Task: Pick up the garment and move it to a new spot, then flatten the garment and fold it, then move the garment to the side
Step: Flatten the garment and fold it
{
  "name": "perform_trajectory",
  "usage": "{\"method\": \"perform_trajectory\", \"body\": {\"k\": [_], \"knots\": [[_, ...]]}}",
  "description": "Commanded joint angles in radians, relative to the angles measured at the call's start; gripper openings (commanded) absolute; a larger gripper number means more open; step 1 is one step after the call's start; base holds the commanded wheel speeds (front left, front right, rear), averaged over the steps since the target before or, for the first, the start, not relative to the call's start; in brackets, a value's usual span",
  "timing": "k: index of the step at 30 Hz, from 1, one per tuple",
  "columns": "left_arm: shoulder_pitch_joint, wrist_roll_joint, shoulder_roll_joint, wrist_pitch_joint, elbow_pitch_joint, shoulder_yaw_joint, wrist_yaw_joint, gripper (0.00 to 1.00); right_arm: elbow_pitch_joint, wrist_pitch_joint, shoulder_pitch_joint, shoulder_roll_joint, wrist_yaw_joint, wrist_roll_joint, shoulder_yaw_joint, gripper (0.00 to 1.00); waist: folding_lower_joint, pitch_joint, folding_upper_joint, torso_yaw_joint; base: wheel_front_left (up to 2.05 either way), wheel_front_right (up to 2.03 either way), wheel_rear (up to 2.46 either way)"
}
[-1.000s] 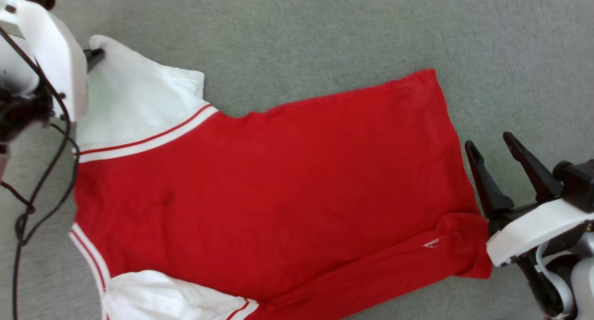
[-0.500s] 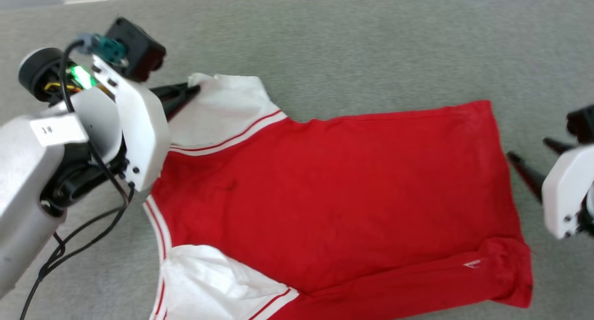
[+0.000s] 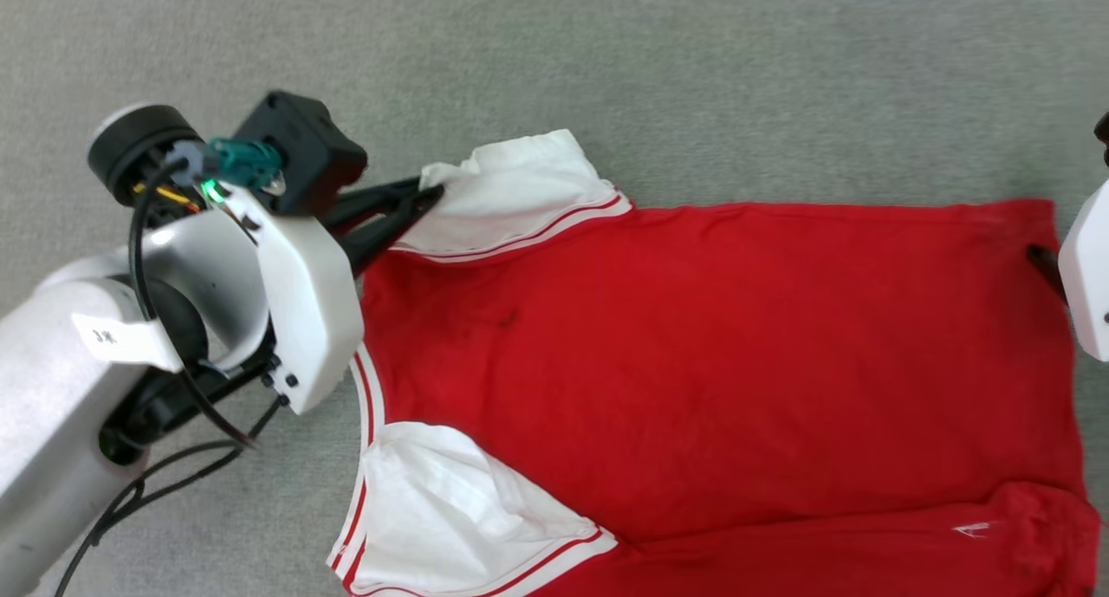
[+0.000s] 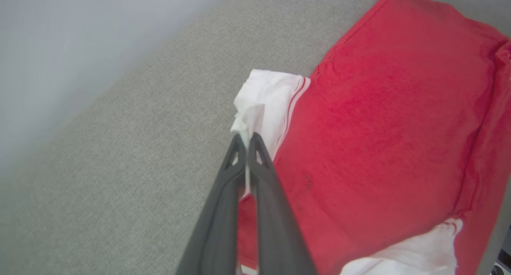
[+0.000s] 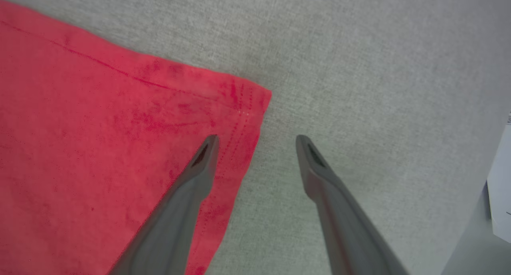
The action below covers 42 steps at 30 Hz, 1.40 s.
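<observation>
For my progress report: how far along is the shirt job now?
Done: the red shirt lies mostly spread on the grey surface. In hand: the left gripper is shut on a white sleeve; the right gripper hangs open at the hem corner. Left: finishing the folding, moving it aside.

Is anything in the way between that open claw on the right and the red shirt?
Nothing visible is. The right gripper hangs with jaws open at a hem corner of the garment: one finger is above the red cloth, the other above the grey surface.
</observation>
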Motion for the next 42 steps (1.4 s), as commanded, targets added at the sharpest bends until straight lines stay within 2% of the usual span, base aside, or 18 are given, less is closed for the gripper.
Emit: {"method": "perform_trajectory", "body": {"k": [1, 7, 14, 15, 16, 17, 23, 29, 36, 42], "knots": [[0.011, 0.006, -0.002, -0.006, -0.007, -0.001, 0.005, 0.0, 0.01, 0.006, -0.016, -0.013, -0.001, -0.007, 0.008, 1.0, 0.0, 0.021, 0.0, 0.02, 0.0, 0.0, 0.0], [0.012, 0.017, -0.02, -0.019, -0.037, -0.013, 0.006, 0.0, 0.072, 0.014, -0.011, -0.018, -0.001, -0.001, 0.042, 1.0, 0.0, 0.058, 0.0, 0.052, 0.0, 0.0, 0.0], [0.028, 0.012, -0.028, -0.035, -0.018, -0.024, 0.004, 0.0, 0.13, -0.011, 0.038, 0.009, 0.001, 0.031, 0.101, 1.0, 0.0, 0.075, 0.0, 0.075, 0.0, 0.0, 0.0], [0.029, 0.013, -0.03, -0.041, -0.012, -0.024, 0.005, 0.0, 0.137, -0.016, 0.041, 0.01, 0.002, 0.035, 0.106, 0.45, 0.0, 0.075, 0.0, 0.076, 0.0, 0.0, 0.0], [0.031, 0.013, -0.033, -0.046, -0.004, -0.024, 0.005, 0.0, 0.142, -0.026, 0.042, 0.012, 0.002, 0.041, 0.11, 0.03, 0.0, 0.072, 0.0, 0.077, 0.0, 0.0, 0.0], [0.035, 0.011, -0.034, -0.052, 0.002, -0.023, 0.007, 0.0, 0.147, -0.04, 0.04, 0.015, 0.002, 0.042, 0.107, 0.0, 0.0, 0.067, 0.0, 0.076, 0.0, 0.0, 0.0], [0.076, -0.002, -0.032, -0.101, 0.047, -0.011, 0.025, 0.0, 0.169, -0.13, 0.034, 0.033, 0.001, 0.061, 0.055, 0.0, 0.0, 0.005, 0.0, 0.057, 0.0, 0.0, 0.0], [0.157, -0.018, -0.019, -0.155, 0.063, -0.001, 0.065, 0.0, 0.137, -0.214, 0.073, 0.029, 0.001, 0.08, 0.014, 0.0, 0.0, -0.079, 0.0, 0.037, 0.0, 0.0, 0.0], [0.293, -0.054, 0.028, -0.195, 0.023, 0.0, 0.128, 0.0, 0.046, -0.272, 0.213, 0.048, -0.001, 0.117, -0.065, 0.0, 0.0, -0.182, 0.0, 0.027, 0.0, 0.0, 0.0], [0.436, -0.09, 0.084, -0.218, -0.03, -0.017, 0.184, 0.0, -0.042, -0.283, 0.388, 0.089, -0.001, 0.132, -0.133, 0.0, 0.0, -0.24, 0.0, 0.023, 0.0, 0.0, 0.0]]}}
